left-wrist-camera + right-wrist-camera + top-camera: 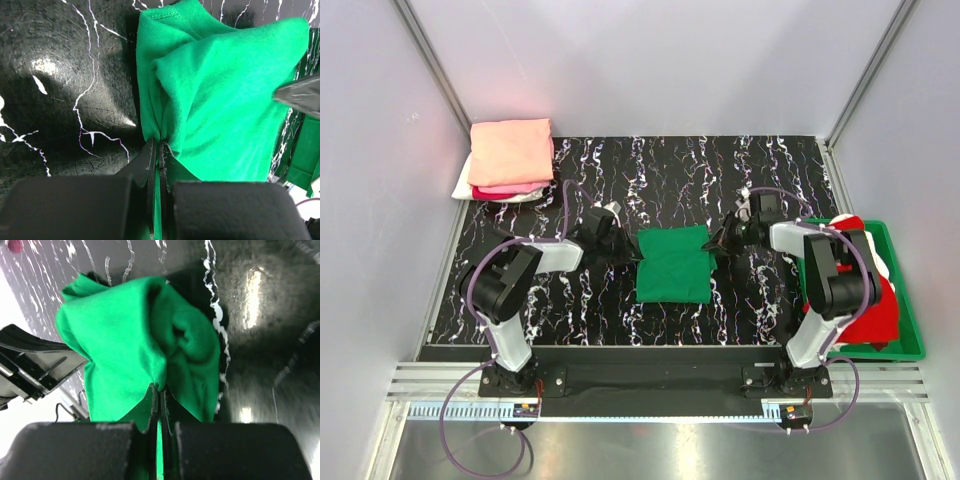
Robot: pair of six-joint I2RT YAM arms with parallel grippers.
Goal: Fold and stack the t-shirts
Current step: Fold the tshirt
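A bright green t-shirt (673, 263) lies folded into a rough rectangle at the middle of the black marbled table. My left gripper (628, 248) is shut on its upper left edge, cloth pinched between the jaws (160, 147). My right gripper (716, 243) is shut on the upper right edge of the green t-shirt (140, 335), with cloth bunched at its jaws (161, 390). At the back left corner sits a stack of folded t-shirts (510, 160): salmon-peach on top, hot pink under it, white at the bottom.
A rigid green plastic bin (910, 320) stands at the right edge of the table, holding red and white cloth (876, 300). White walls and metal posts enclose the table on three sides.
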